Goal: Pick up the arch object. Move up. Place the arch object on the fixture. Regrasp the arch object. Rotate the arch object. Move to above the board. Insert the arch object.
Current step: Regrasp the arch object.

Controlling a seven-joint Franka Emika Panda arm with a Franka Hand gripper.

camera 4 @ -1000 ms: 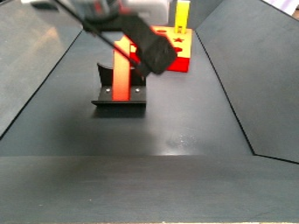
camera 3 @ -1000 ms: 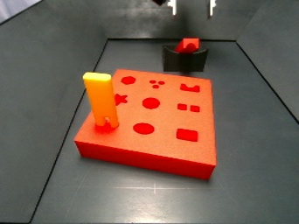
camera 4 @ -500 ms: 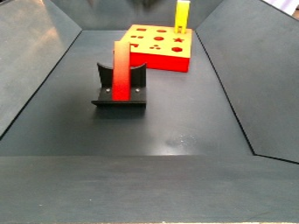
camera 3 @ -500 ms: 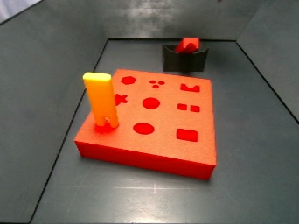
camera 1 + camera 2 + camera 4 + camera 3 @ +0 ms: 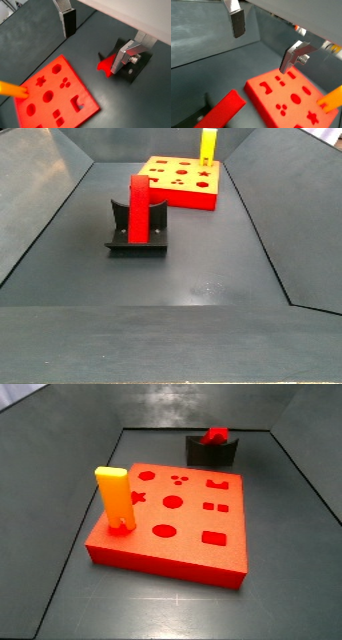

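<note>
The gripper (image 5: 99, 40) is wide open and empty, above the red bar (image 5: 138, 206), which leans at a slant in the fixture (image 5: 138, 236) below.

robot test rig, dark walled bin (image 5: 54, 198)

The arch object (image 5: 138, 205) is a long, bright red bar that leans at a slant in the fixture (image 5: 136, 240), a small dark block on the floor. The board (image 5: 174, 522) is a big, thick red-orange square with round, star and square holes in its top, well apart from the fixture. The gripper (image 5: 97, 33) hangs open high above them, holding nothing.
</note>
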